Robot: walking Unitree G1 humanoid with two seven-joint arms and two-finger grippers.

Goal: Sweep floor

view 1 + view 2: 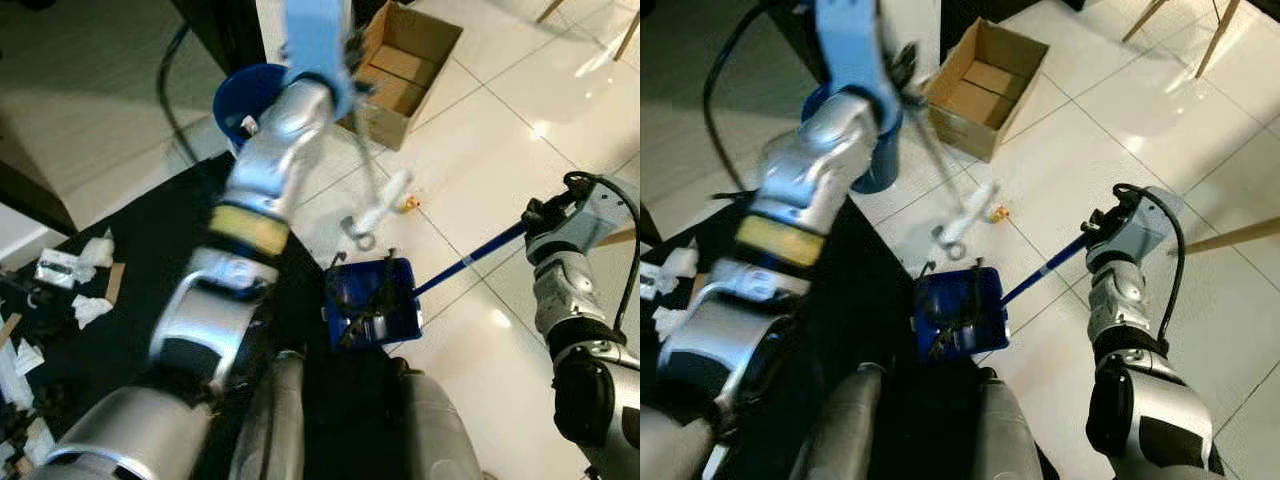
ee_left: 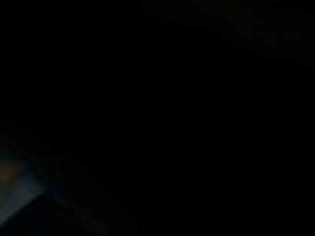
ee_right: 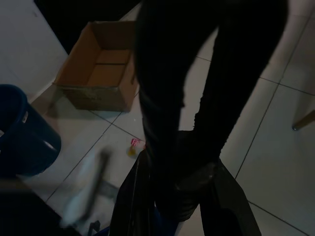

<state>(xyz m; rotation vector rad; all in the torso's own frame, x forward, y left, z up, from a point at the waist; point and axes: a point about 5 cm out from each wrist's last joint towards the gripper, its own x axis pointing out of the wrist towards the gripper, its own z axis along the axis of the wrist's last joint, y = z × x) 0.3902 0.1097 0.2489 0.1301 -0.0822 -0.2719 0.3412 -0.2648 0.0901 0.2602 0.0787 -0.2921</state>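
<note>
One open cardboard box (image 1: 981, 88) and blue bin (image 1: 248, 102) beyond the dustpan (image 1: 372, 301), right hand (image 1: 545, 218) gripping its handle.

1 dustpan (image 1: 372, 303), 1 cardboard box (image 1: 403, 68), 1 blue bucket (image 1: 247, 100).

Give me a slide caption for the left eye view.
Right gripper holds blue dustpan by its handle on white tile while the left arm swings a broom toward small debris.

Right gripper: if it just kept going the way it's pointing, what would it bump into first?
Probably the blue dustpan. The right gripper points along the blue handle toward it, though depth is unclear.
</note>
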